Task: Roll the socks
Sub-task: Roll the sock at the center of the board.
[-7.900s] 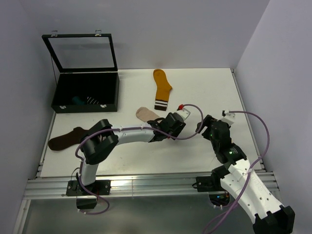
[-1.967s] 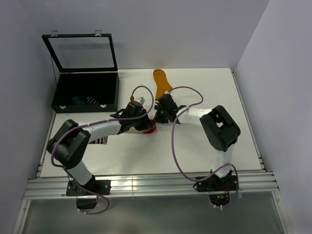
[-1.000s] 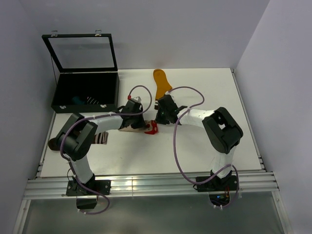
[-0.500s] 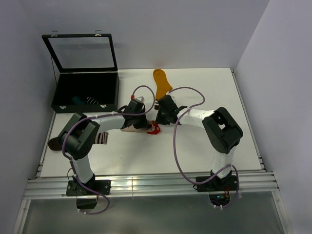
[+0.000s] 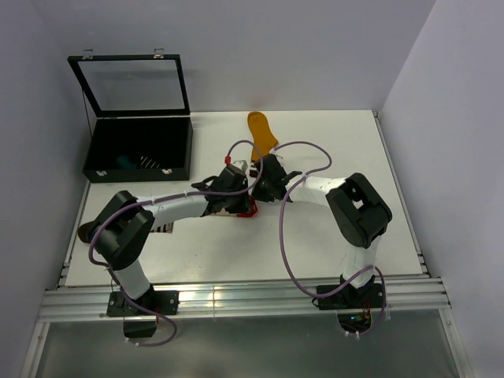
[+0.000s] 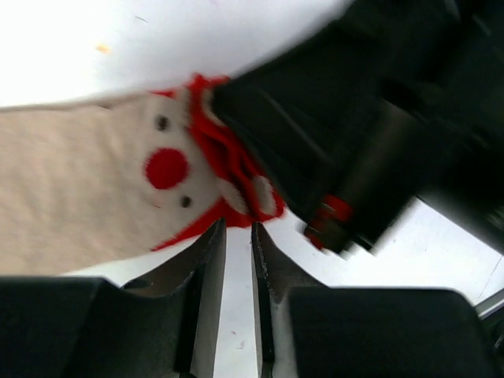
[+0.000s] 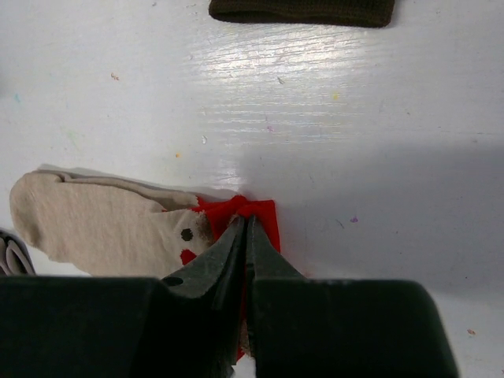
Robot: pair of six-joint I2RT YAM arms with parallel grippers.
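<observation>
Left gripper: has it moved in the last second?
Yes. The left gripper moved right, away from the black case, up to the beige sock that the right gripper pinches.

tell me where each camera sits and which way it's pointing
Top external: above and behind the bases, looking down at the white table; both arms show.
Left wrist: low over the table, facing the beige fabric sock with a red-and-white end; left tool at the bottom edge.
Right wrist: looking down along the right tool, shut on the sock's red end.
Shared: both wrist views show that sock.
</observation>
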